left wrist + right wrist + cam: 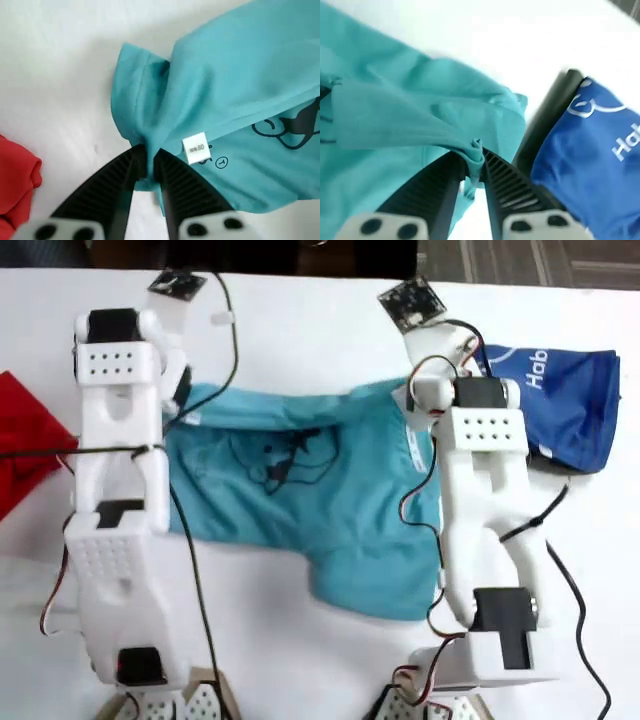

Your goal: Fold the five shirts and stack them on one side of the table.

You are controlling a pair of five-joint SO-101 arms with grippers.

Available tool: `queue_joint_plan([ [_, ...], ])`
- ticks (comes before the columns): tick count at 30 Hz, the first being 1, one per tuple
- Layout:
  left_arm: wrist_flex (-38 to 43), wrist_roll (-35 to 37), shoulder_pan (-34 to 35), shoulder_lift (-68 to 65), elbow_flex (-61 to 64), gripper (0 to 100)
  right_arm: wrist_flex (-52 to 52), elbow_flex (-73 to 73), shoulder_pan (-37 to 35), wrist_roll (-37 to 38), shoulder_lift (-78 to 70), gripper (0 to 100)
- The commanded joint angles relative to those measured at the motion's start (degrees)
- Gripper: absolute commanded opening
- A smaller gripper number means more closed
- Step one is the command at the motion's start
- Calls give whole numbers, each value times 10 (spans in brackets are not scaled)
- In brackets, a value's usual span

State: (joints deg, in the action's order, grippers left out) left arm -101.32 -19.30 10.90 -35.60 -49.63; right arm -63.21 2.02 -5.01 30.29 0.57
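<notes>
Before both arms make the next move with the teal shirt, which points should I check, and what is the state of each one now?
1. The left tool holds the teal shirt: ok, it is shut on a fold at the shirt's edge.
2. The right tool holds the same shirt: ok, it is shut on a small bunch of cloth.
3. The shirt lies flat between the tools: not ok, it is creased and partly folded over.
4. The red shirt is apart from the teal one: ok.
5. The blue shirt is apart from the teal one: ok, though it lies very near the teal corner.
</notes>
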Motion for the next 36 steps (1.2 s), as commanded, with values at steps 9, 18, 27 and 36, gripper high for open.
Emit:
queue_joint_plan([
  [9, 22, -53, -21, 179, 333, 26, -140, 25, -3, 6, 138, 19],
  [18, 91, -56, 9, 249, 531, 26, -47, 330, 3, 47, 293, 19],
  [27, 87, -57, 22, 289, 567, 26, -59, 461, 4, 69, 480, 19],
  [36, 93, -57, 30, 296, 593, 26, -95, 517, 4, 70, 557, 19],
])
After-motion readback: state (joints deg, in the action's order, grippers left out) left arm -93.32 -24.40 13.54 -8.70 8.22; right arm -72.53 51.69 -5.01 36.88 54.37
